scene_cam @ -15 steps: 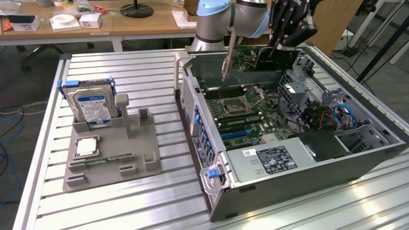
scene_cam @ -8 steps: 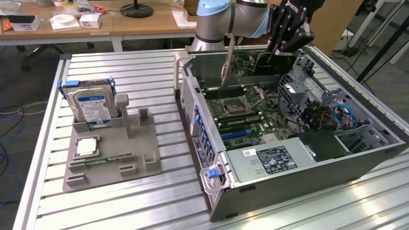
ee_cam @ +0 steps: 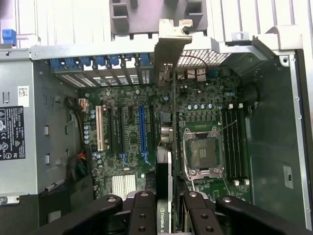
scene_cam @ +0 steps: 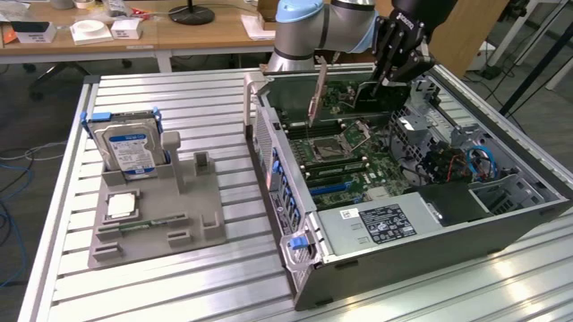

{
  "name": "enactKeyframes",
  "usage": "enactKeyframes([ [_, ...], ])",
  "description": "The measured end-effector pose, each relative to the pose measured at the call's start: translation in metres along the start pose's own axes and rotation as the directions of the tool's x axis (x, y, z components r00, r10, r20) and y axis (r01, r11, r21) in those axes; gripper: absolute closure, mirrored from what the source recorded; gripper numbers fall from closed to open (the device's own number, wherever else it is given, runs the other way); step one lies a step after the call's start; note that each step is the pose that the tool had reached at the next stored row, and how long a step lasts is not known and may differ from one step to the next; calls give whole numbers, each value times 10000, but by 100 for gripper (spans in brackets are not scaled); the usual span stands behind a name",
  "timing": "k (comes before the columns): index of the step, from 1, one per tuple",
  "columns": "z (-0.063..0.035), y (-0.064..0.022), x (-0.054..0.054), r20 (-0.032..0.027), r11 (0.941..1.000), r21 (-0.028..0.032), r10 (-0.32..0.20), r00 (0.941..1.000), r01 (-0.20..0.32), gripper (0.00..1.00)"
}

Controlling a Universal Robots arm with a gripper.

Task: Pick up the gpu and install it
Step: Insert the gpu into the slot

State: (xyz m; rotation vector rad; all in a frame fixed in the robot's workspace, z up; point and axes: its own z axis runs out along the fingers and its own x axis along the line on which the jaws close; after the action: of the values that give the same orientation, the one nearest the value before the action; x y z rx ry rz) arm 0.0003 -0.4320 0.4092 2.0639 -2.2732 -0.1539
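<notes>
Pincer [scene_cam: 394, 75] fingers are clamped on the gpu [scene_cam: 367, 97], gripping the card by one end and holding it on edge over the open computer case [scene_cam: 403, 268]. In the exterior view the card hangs at the far end of the case, above the motherboard [scene_cam: 349, 178], with its metal bracket [scene_cam: 315, 94] pointing toward the exterior view's left. We cannot tell whether its lower edge touches the board.

From the wrist view we look straight down the thin edge of the gpu [ee_cam: 166, 171], pinched between the black fingers [ee_cam: 142, 210] of the pincer [ee_cam: 168, 215]. The card's bracket [ee_cam: 171, 49] reaches the case's slotted rear wall beside a row of blue clips [ee_cam: 98, 62]. On the motherboard [ee_cam: 127, 147] the card lines up between a blue expansion slot [ee_cam: 142, 129] and the CPU socket [ee_cam: 203, 154].

On the ribbed worktop [scene_cam: 179, 282], just beside the case at the exterior view's left, a grey holder [scene_cam: 206, 221] carries a hard drive [scene_cam: 130, 147] standing upright. A power supply [scene_cam: 385, 221] sits at the near end of the case.
</notes>
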Motion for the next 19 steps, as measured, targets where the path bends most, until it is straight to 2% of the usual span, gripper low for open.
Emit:
enactKeyframes([
  [1,12,-2,-1,-45,10000,4,4,10000,-4,74],
  [2,17,-3,0,-117,10000,11,13,9999,-13,74],
  [3,18,-3,0,-125,10000,12,13,9999,-13,74],
  [7,18,-5,5,-125,10000,9,15,9999,-15,74],
  [19,229,-26,10,-139,10000,5,-95,9999,95,74],
])
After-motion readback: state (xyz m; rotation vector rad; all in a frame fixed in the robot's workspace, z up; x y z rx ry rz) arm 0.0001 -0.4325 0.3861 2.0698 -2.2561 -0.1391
